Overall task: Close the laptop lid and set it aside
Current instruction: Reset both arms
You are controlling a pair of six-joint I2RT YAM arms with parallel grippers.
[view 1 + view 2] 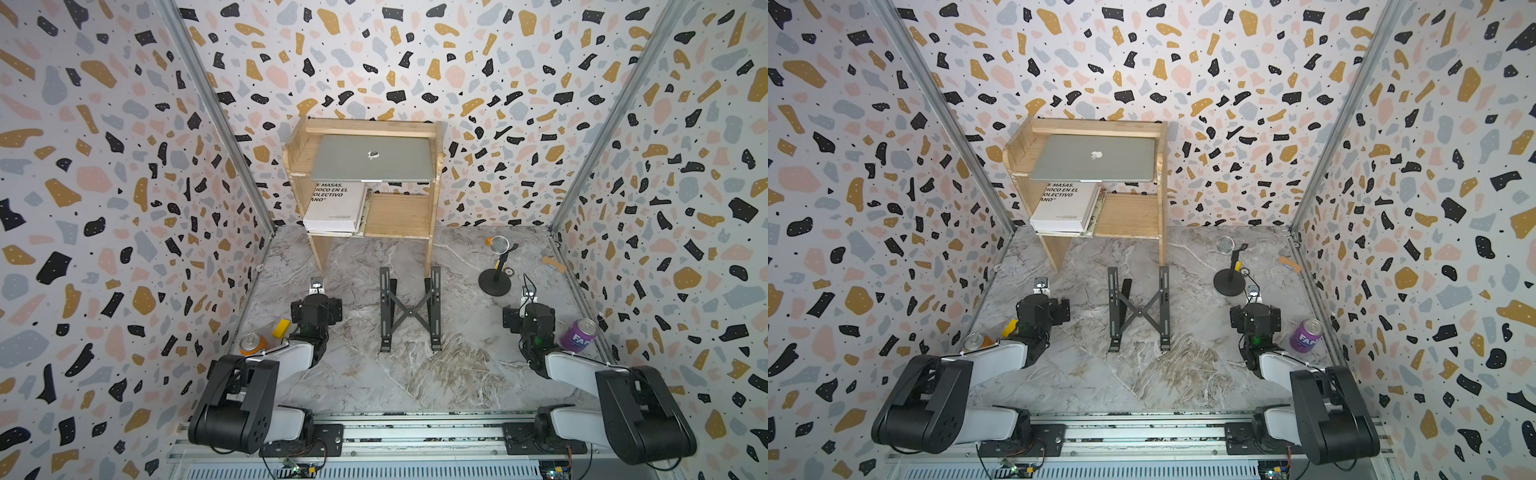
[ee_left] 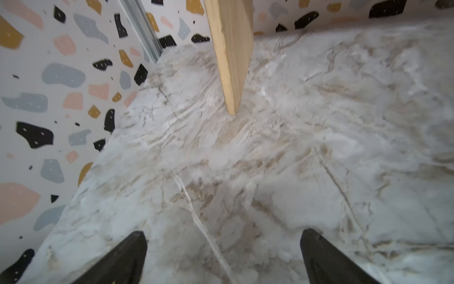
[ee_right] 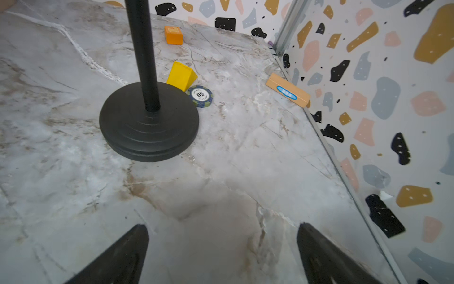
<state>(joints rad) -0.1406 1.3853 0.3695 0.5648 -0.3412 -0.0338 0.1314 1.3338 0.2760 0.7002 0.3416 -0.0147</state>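
The laptop (image 1: 370, 160) lies shut on the top shelf (image 1: 301, 154). Your left tool (image 2: 224, 232) and right tool (image 3: 222, 225) gape empty over the worktop (image 1: 436, 374). Expect stiff, slick, weighty metal; grip opposite side edges.

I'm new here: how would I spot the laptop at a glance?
Find the wooden shelf unit against the back wall. On its top shelf lies the laptop, closed. It is silver with an apple logo, unlike the white book with black lettering on the shelf below.
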